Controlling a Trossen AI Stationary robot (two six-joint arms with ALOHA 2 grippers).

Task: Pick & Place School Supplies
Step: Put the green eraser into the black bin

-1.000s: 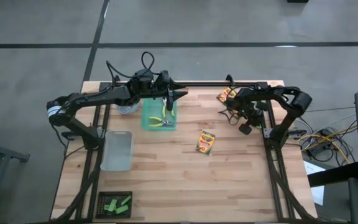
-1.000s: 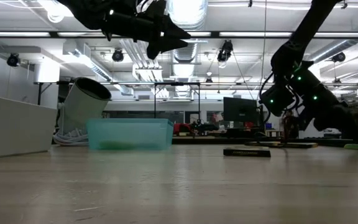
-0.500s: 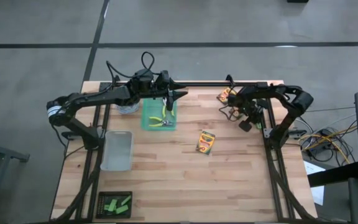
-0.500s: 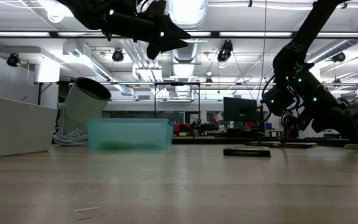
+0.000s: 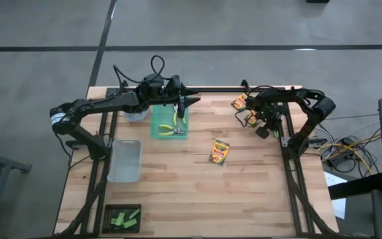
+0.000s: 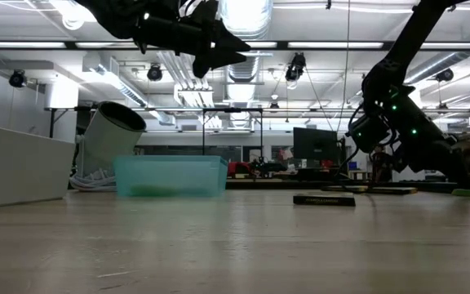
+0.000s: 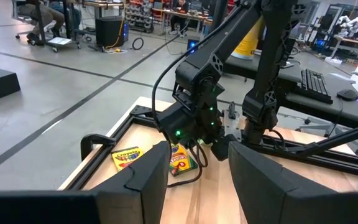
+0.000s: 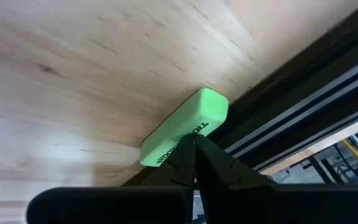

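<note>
My left gripper (image 5: pixel 194 101) hangs open and level above the teal tray (image 5: pixel 158 130), which holds yellow-green pliers (image 5: pixel 172 126); nothing is between its fingers (image 7: pixel 197 180). My right gripper (image 5: pixel 262 131) is shut and slants down at the far right, its tips (image 8: pixel 194 144) showing right against a green block (image 8: pixel 185 127) that lies flat on the wood beside the black rail. Two crayon boxes (image 7: pixel 127 157) (image 7: pixel 180 163) lie flat at the far right corner. A third crayon box (image 5: pixel 219 151) lies mid-table. My right gripper's shut tips stand at the green block's long near side (image 8: pixel 178 144), coming down at a slant. The fingers hide the meeting place, so I cannot tell whether they touch it. The block lies flat on the table.
A clear plastic bin (image 5: pixel 125 160) sits at the left. A dark tray with green pieces (image 5: pixel 123 217) is at the near left corner. A tilted white cup (image 6: pixel 108 139) stands behind the teal tray. Black frame rails (image 5: pixel 285 143) run along the table's sides.
My right gripper has swung a little toward the table's far edge, staying shut. The left arm has kept still.
</note>
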